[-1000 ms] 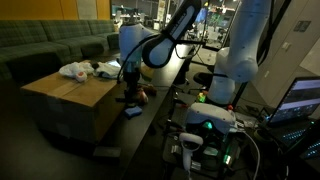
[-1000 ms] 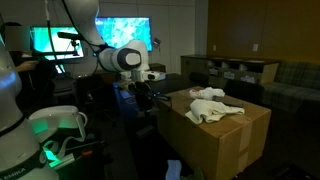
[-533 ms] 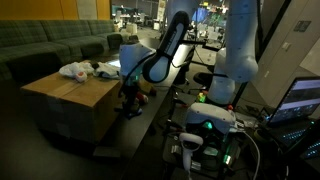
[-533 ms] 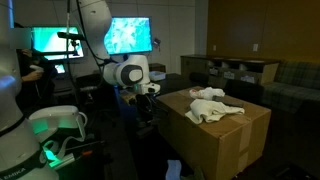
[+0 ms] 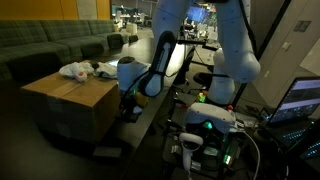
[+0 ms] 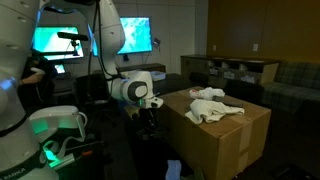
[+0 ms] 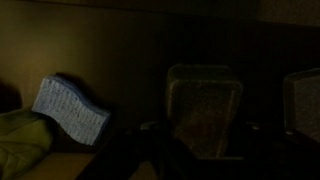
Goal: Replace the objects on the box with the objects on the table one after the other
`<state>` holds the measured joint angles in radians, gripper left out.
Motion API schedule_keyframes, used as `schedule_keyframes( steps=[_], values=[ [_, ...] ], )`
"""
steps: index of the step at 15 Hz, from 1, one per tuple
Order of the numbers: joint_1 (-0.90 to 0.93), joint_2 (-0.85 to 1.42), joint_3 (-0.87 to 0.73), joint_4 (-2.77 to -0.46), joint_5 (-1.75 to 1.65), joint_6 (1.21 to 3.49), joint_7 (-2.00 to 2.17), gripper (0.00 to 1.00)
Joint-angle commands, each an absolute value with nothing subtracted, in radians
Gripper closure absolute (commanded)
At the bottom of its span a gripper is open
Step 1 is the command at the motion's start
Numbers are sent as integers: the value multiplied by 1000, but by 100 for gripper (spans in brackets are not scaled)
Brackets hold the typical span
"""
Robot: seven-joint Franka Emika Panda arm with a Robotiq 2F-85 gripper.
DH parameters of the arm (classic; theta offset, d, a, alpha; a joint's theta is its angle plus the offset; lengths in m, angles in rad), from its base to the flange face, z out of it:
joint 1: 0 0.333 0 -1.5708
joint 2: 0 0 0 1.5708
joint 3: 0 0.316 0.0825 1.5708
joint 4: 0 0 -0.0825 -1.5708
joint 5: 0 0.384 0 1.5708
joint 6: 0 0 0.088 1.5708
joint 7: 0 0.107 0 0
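Well, the arm is bent right down, and its gripper [image 5: 128,104] hangs low over the black table [image 5: 160,100], just beside the wall of the big brown box [image 5: 65,100]. A white cloth [image 6: 212,104] lies on top of the box with a darker thing [image 5: 105,68] near it, so I think the swapping has hardly begun.

To me this looks like the step of going for a thing on the table, or of putting one down there. I can't tell which. In the wrist view a blue-and-white sponge [image 7: 70,108] and a yellow-green thing [image 7: 18,135] seem to lie on the table, off to one side of the gripper.

It is very dark down there. The fingers seem to stand a bit apart, but I cannot tell if anything is between them.

Next, I think, the gripper must either get a good hold of one thing or, if it already has one to put down, let go of it. Then it must go straight up past the box's top edge, and only then across. The box wall is close, so there is little room on that side. Along the table there looks to be more room.
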<state>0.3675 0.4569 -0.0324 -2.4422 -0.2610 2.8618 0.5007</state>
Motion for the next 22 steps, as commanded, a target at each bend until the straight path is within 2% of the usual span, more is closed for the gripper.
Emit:
schedule_keyframes(
  steps=[1,4,12,22],
  values=[
    [450,528,-106,-2384,-235,2903,543,16],
    [486,547,-135,-2364,-214,2908,546,0],
    [504,525,-90,-2372,-143,2910,514,0],
    [473,559,109,-2325,-16,2909,451,0]
  ],
)
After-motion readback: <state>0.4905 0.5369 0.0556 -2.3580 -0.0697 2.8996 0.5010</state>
